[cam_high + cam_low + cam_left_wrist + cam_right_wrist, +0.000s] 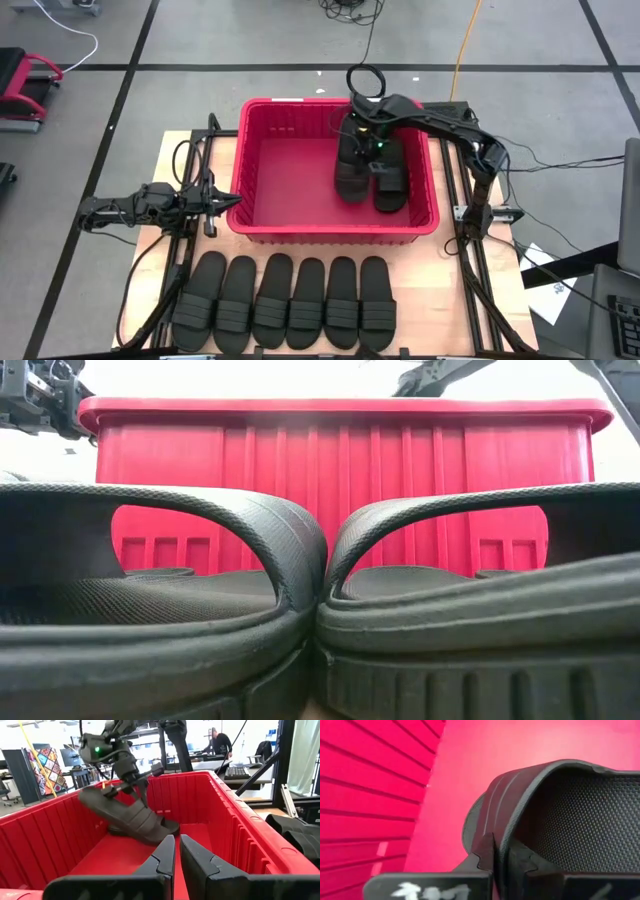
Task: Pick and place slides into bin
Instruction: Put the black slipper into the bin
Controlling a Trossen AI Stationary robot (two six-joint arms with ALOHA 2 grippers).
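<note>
Closest to the low camera, two of the six slides (pixel 288 302) lined up on the desk (pixel 450 290) press side by side. Beyond them stands the red bin (pixel 340 480). The right end effector (pixel 362 128) reaches inside the bin, its fingers (pixel 520 862) pinched on the strap of a tilted slide (pixel 125 815), held above the bin floor. Just beside it, another slide (pixel 391 180) lies flat in the bin. The left end effector (pixel 228 199) hovers at the bin's outer wall, fingers almost closed, gripping nothing.

Six slides (pixel 285 302) abreast before the bin (pixel 262 226), two slides (pixel 372 168) inside.
</note>
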